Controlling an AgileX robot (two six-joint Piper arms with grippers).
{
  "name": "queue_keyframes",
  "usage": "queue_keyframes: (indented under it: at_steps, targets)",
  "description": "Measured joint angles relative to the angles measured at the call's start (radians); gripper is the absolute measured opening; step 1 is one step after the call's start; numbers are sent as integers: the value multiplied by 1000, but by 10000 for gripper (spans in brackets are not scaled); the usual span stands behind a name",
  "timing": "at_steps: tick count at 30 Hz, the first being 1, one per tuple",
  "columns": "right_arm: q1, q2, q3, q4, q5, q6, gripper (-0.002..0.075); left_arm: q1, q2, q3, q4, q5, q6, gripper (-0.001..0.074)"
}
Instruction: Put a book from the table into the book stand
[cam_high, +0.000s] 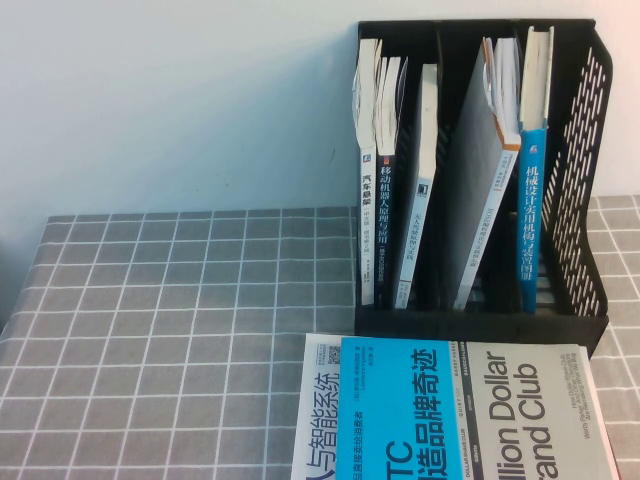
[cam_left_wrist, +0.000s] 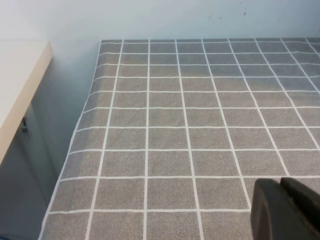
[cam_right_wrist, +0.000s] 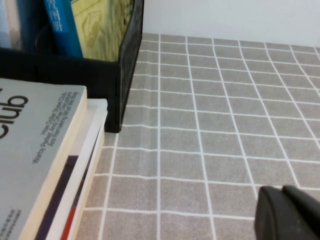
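Observation:
The book (cam_high: 480, 410), with a bright blue band and a pale grey part reading "Dollar Brand Club", lies flat at the near edge of the table (cam_high: 180, 330), on top of a larger white book (cam_high: 322, 420). Just behind it stands the black book stand (cam_high: 585, 170), with several books upright in its slots. Neither gripper shows in the high view. My left gripper (cam_left_wrist: 281, 184) hangs shut over bare grid cloth, away from the book. My right gripper (cam_right_wrist: 282, 191) is shut with nothing in it, beside the book (cam_right_wrist: 35, 130) and the book stand (cam_right_wrist: 127, 60).
A blue-spined book (cam_high: 533, 200) leans in the stand's rightmost slot, and a wide gap lies between the middle books. A pale wall rises behind the table. In the left wrist view the cloth's edge drops off next to a beige desk (cam_left_wrist: 20, 85).

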Motion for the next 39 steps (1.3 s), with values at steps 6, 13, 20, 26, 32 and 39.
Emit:
queue_keyframes:
  at_steps: [6, 13, 20, 26, 32, 39]
  targets:
    - [0, 0, 0, 0, 0, 0, -3, 0, 0, 0, 2, 0, 0, -3]
    - [0, 0, 0, 0, 0, 0, -3, 0, 0, 0, 2, 0, 0, -4]
    - [0, 0, 0, 0, 0, 0, -3, 0, 0, 0, 2, 0, 0, -4]
    - [0, 0, 6, -8, -62, 0, -3, 0, 0, 3, 8, -80, 0, -3]
    - [0, 0, 7, -12, -358, -9, -3, 0, 0, 3, 8, -369, 0, -4]
    - [0, 0, 7, -14, -709, 8, -3, 0, 0, 3, 8, -672, -2, -4]
